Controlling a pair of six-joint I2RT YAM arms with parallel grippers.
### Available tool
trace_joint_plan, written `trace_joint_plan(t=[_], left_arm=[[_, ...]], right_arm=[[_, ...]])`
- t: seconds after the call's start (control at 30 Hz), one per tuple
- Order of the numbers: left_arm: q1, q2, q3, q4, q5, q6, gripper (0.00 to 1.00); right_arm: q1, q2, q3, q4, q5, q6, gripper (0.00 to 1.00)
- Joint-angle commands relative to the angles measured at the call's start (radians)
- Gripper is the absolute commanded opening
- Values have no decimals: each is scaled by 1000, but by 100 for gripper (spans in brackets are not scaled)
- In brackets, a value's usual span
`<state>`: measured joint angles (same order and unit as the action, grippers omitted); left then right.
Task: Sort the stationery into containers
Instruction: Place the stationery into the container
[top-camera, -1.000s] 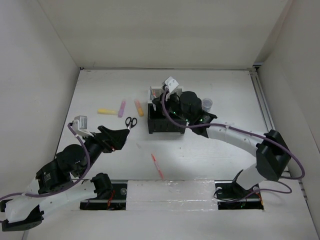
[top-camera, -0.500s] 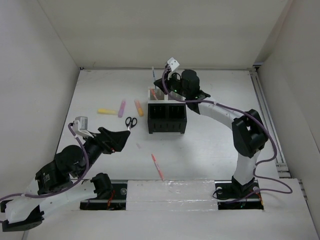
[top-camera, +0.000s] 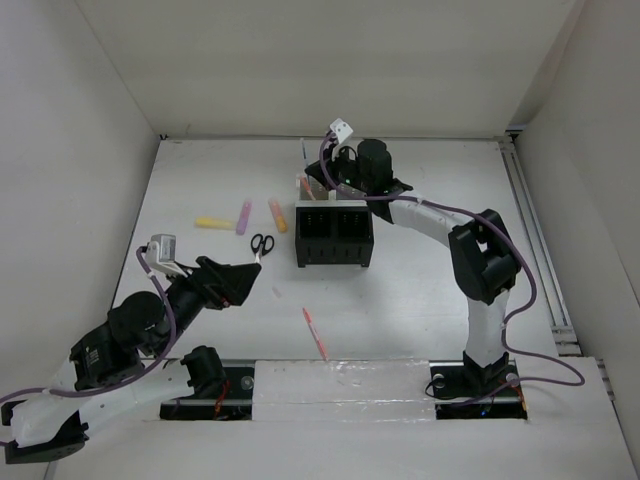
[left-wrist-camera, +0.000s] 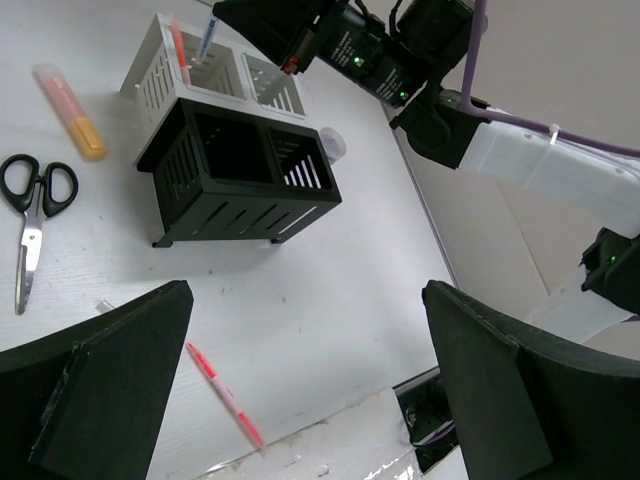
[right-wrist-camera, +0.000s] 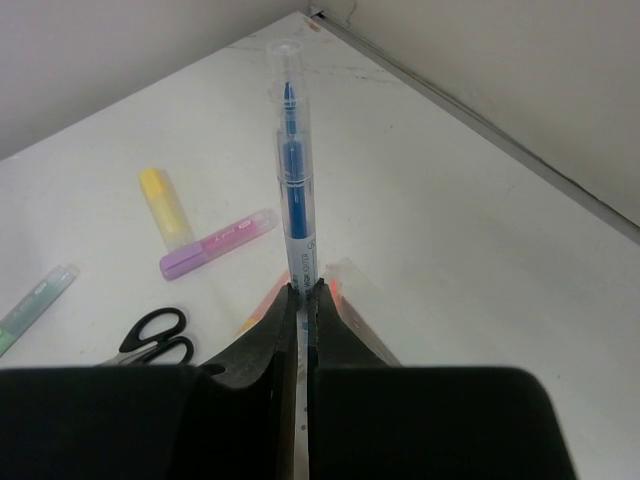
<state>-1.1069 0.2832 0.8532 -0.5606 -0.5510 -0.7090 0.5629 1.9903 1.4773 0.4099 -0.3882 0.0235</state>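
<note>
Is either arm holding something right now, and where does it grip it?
The right pincer pinches an upright blue pen near its lower end. The left pincer is open and empty.

1. Left arm (top-camera: 130, 335): folded low, with the elbow drawn back near its own base and the forearm angled forward and to the right.
2. Left gripper (top-camera: 245, 278): jaws spread wide with nothing between them. The two dark fingers (left-wrist-camera: 110, 385) fill the lower corners of the wrist view.
3. Right arm (top-camera: 482, 262): the upper link rises from the base, the elbow is bent, and the forearm reaches far forward and to the left.
4. Right gripper (right-wrist-camera: 303, 292): jaws drawn to a narrow gap, pinching a blue pen (right-wrist-camera: 292, 195). The shaft stands straight out beyond the fingertips, its clear end farthest from the jaws.
</note>
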Motion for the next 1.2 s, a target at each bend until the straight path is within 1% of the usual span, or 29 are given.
trace_joint_plan(t=[0.0,0.17,0.23,0.37,0.67,1.0,1.17], left_arm=[[-7,-10,-13,47,5,26,100],[-7,-10,-13,47,14,26,100],[-7,-10,-13,47,14,26,100],[-7,-19,-13,47,14,26,100],[-7,-29,-13,56,14,36,100],[-7,-94,-22,65,23,36,100],[-7,-85,-22,65,23,36,100]], right_arm=[[-6,-5,11,60,8,6,0],[-6,-5,-20,60,18,6,0],[-6,4,-20,50,49,6,0],[-26,24,-20,41,49,15,0],[-26,42,-20,21,49,15,0],[-26,61,-38,21,49,15,1],[-26,61,-48,11,49,15,2]])
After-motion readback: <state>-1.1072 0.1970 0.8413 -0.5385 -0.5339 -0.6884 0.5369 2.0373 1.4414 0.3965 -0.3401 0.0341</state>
